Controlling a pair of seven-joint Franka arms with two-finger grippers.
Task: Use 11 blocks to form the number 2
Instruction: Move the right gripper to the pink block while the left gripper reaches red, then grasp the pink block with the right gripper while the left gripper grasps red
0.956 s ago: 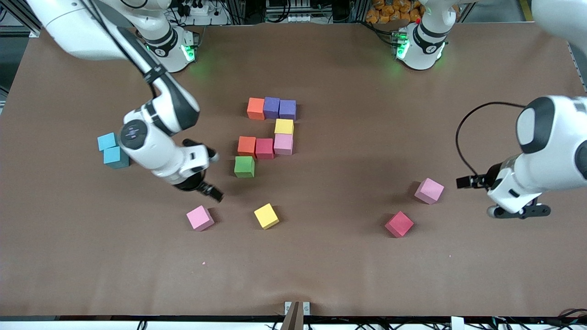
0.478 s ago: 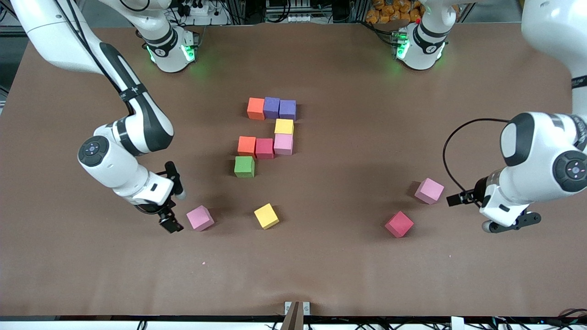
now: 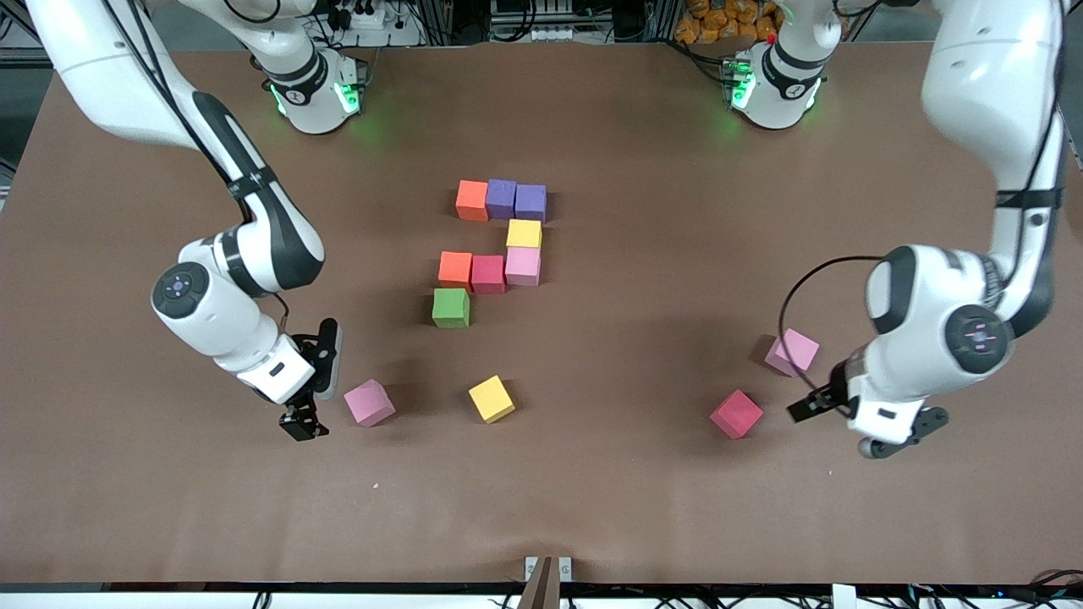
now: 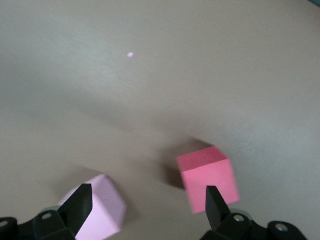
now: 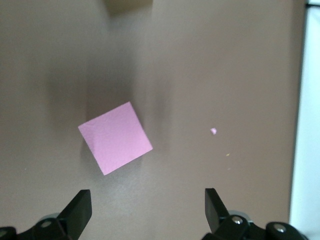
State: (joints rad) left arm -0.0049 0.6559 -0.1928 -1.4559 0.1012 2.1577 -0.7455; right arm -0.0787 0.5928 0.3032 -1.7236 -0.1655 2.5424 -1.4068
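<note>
Your right arm bends down low over the counter [image 3: 592, 474]. Its right gripper [image 3: 302, 421] hangs just beside a pink block [image 3: 369, 403], toward the right arm's end. The fingers [image 5: 79, 210] are spread wide and hold nothing.

Your left arm bends down low too. Its left gripper [image 3: 833, 414] hangs near a red block [image 3: 736, 414] and another pink block [image 3: 793, 352]. Its fingers [image 4: 80, 202] are wide open and hold nothing.

The number 2 [image 3: 495, 245] is only partly made in the middle of the counter: orange, purple, purple on the top row, then yellow, then orange, red, pink, then green. A yellow block [image 3: 492, 398] lies loose, nearer the front camera than the green one.
</note>
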